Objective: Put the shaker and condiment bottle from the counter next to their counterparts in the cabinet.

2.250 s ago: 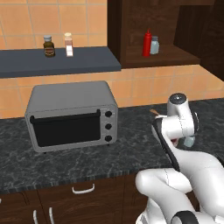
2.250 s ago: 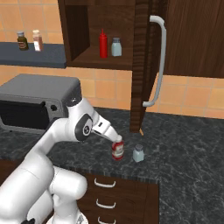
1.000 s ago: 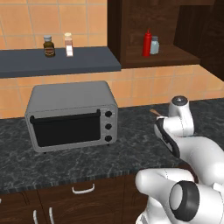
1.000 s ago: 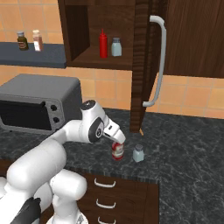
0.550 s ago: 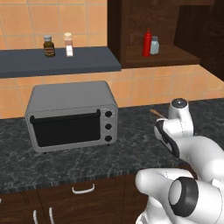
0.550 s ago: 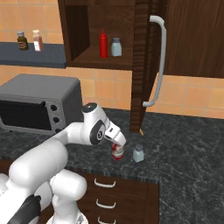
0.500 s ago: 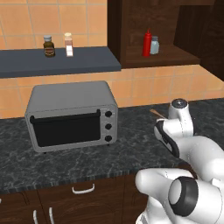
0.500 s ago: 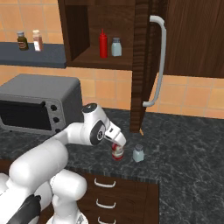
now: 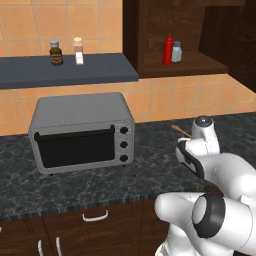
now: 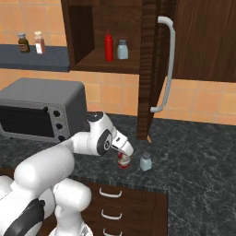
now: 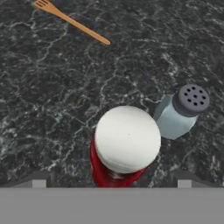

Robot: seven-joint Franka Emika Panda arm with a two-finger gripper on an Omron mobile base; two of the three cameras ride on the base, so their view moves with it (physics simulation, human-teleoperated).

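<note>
Left base view: the cabinet [image 9: 210,60] holds the counterparts [image 9: 172,50] on its shelf.

Right base view: the fingers [image 10: 123,156] are spread wide around the bottle [image 10: 123,161], on the counter [image 10: 193,152] just beside the shaker [image 10: 145,162].

Hand view: the white cap [image 11: 127,138] sits centred between the fingertips [image 11: 38,179]. Step in hand: grasping the bottle. Next: descend slightly, close, then lift clear of the shaker.

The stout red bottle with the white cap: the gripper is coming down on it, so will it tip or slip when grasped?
The stout red condiment bottle with a white cap looks squat and upright on the dark marbled counter, so tipping seems unlikely. Its smooth round body may slip in the open gripper. A sideways nudge could knock the small grey-blue shaker close beside it.
</note>
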